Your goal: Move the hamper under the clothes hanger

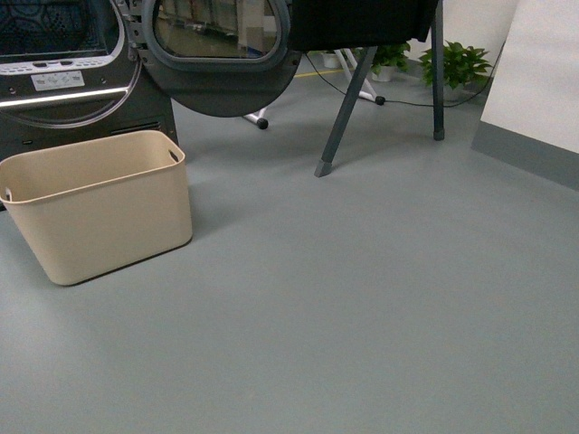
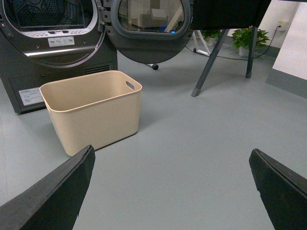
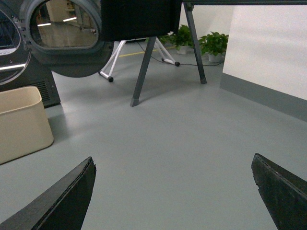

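Jaws gaped wide on left gripper (image 2: pixel 171 158) and right gripper (image 3: pixel 172 163), gripping nothing. Hamper (image 2: pixel 96 115) sat ahead of the left jaws, well apart from the clothes hanger (image 3: pixel 145 69), whose top got cut off.

The front view is taken from the robot's body, faced forward and tilted down over the floor (image 1: pixel 362 316). Each wrist view is taken low, between the wide-spread jaws of the left gripper (image 2: pixel 171 151) or right gripper (image 3: pixel 172 158), faced likewise. The hamper (image 1: pixel 99 203), dryer (image 1: pixel 54 99) and clothes hanger (image 1: pixel 347 108) are shared by all three views.
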Controlling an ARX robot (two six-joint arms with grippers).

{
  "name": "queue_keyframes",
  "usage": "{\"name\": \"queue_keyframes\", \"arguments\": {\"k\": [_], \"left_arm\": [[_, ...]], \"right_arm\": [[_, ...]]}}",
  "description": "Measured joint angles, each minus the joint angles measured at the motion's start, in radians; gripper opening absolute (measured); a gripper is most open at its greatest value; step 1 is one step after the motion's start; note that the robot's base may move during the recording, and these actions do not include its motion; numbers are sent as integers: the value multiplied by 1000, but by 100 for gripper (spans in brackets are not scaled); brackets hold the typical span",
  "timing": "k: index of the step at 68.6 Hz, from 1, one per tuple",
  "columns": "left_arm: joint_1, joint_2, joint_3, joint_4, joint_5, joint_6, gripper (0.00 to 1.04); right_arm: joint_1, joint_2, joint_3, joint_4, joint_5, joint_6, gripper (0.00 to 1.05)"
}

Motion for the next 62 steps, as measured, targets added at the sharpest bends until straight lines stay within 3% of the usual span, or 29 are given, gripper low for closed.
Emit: {"name": "queue_keyframes", "arguments": {"k": [62], "left_arm": [[0, 0, 0, 0, 1, 0, 98]], "right_arm": [[0, 0, 0, 0, 1, 0, 97]]}}
